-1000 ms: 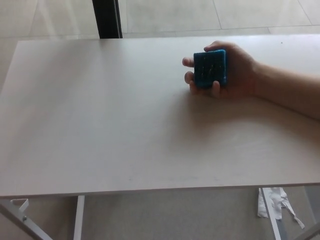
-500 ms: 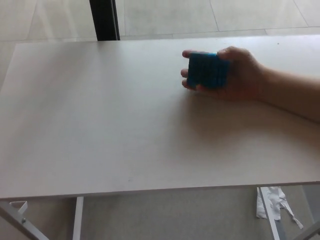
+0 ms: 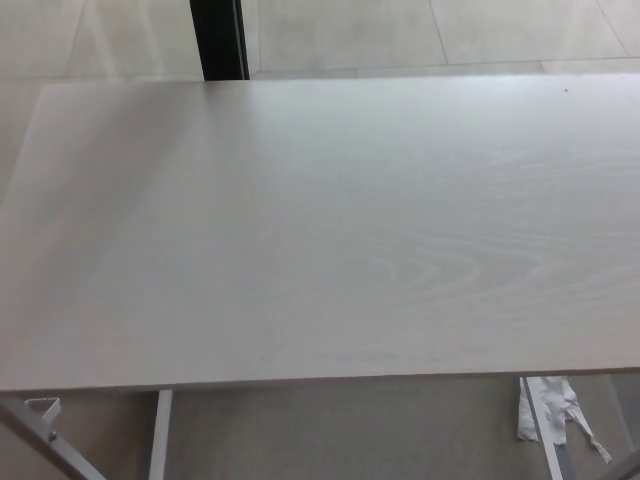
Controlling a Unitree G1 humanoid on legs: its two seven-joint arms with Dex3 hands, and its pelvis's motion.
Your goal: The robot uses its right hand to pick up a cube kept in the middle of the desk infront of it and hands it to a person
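A second ago a person's hand reached in from three o'clock, wrapped around a blue cube right of the centre of the pale, wood-grained white table (image 3: 320, 250); half a second ago it was still there, the cube turned a little in its grasp. Now both hand and cube are gone from view, and nothing lies on the table from the twelve o'clock edge to the six o'clock edge.

For the task, this reads as the cube having left with the person, so either the handover is already complete or the cube has simply been taken off for a reset. Which of the two cannot be settled from this view. There is nothing in the middle of the table for the right robot hand to pick up at this moment.

Neither robot hand shows anywhere in the head view, so whether either is released, clenched or grasping something cannot be told. The cube's present place is likewise out of sight, somewhere beyond the three o'clock side.

Around the table: a dark vertical post (image 3: 218, 38) stands at about eleven o'clock on the tiled floor, the white metal table leg (image 3: 160, 435) shows at seven o'clock, and a crumpled white strip (image 3: 548, 412) lies on the floor at five o'clock.
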